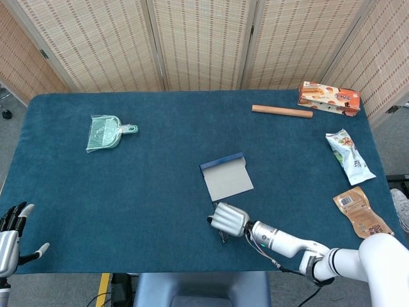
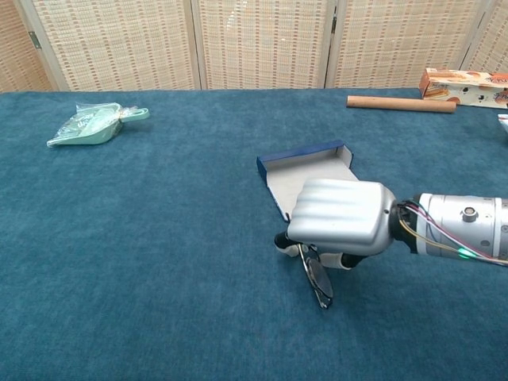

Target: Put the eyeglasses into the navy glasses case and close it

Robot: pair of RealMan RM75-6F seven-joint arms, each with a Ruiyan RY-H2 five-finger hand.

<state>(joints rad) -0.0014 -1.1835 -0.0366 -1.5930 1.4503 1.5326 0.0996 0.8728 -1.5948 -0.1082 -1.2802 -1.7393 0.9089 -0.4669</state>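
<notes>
The navy glasses case [image 1: 227, 179] [image 2: 305, 171] lies open near the table's middle, grey lining up. Just in front of it the dark-framed eyeglasses [image 2: 317, 279] [image 1: 222, 237] lie on the cloth. My right hand [image 1: 229, 219] [image 2: 341, 218] sits palm-down over their far end, fingers curled down around the frame on both sides, and seems to grip it. Only the near end of the glasses pokes out from under the hand. At the table's front left corner my left hand [image 1: 9, 235] is held with fingers spread, holding nothing.
A green dustpan [image 1: 105, 132] [image 2: 91, 125] lies far left. A wooden rod [image 1: 282, 111] [image 2: 401, 103] and a snack box [image 1: 328, 98] sit at the back right. Two snack packets [image 1: 349, 155] [image 1: 360, 213] lie along the right edge.
</notes>
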